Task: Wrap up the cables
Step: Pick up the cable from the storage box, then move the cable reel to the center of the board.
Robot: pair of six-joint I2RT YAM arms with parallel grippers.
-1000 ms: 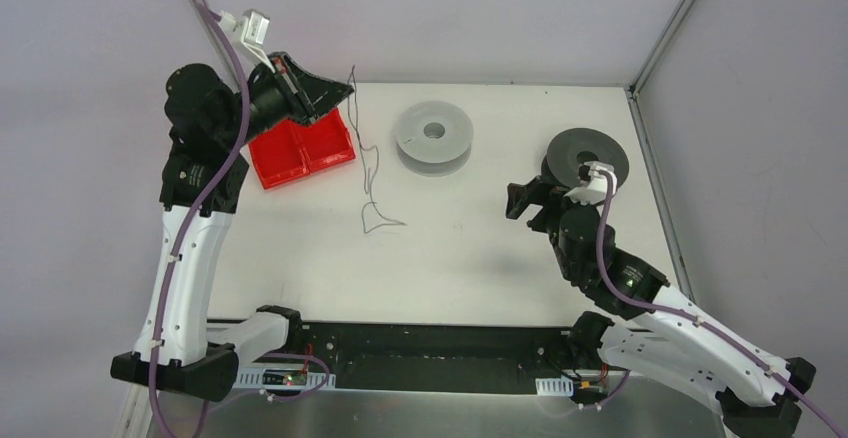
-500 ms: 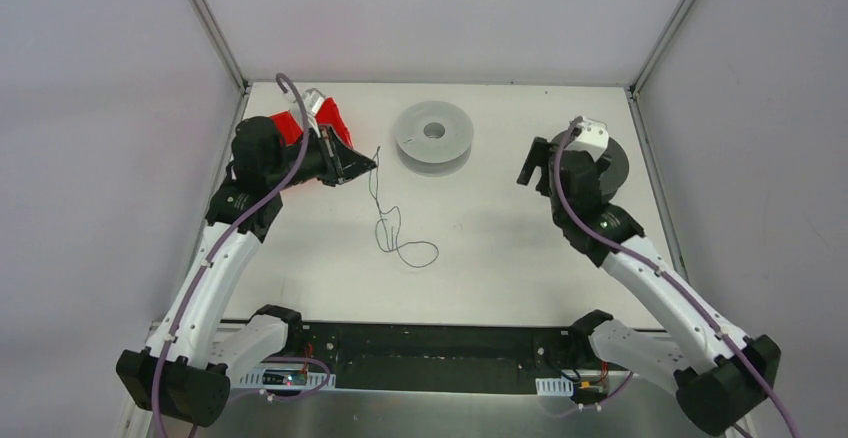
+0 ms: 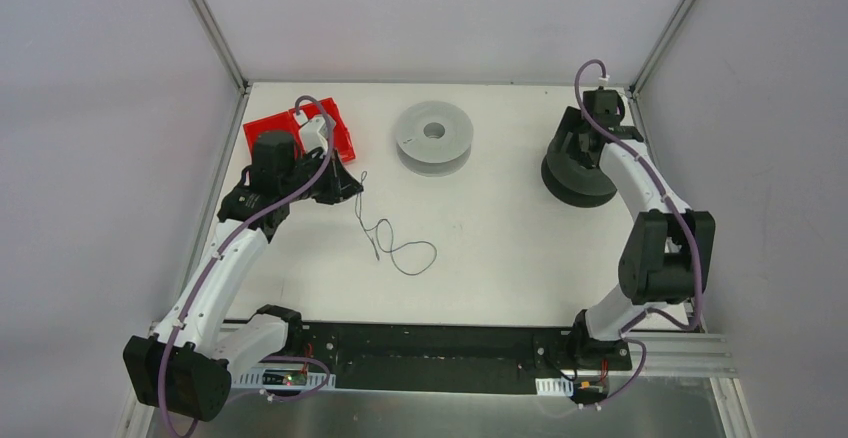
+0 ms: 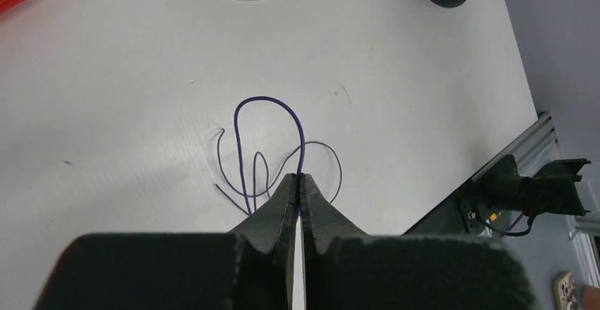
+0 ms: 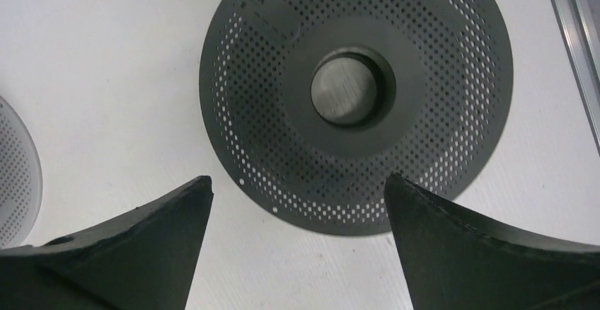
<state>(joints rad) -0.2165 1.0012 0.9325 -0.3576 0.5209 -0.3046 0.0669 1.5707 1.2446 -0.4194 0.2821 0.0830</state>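
One cable end is grasped, nothing is wound yet.
The thin dark thread-like cable [image 4: 267,98] lies in loose curls on the white desk [image 3: 500,248], and one end is pinched between the pressed-together jaws of the left gripper [image 4: 298,177]. The right gripper [image 5: 297,178] hovers with jaws spread wide over the dark grey perforated spool [image 5: 424,76], which looks bare. By my judgement all the wrapping is left.

We see two arms, the left arm [image 3: 215,268] and the right arm [image 3: 645,178], white link shells between bulky black joint housings, black bases [image 3: 165,383], a thick purple cable [image 3: 579,80] running along each, coarse matte black wedge-shaped fingers [image 4: 272,211].
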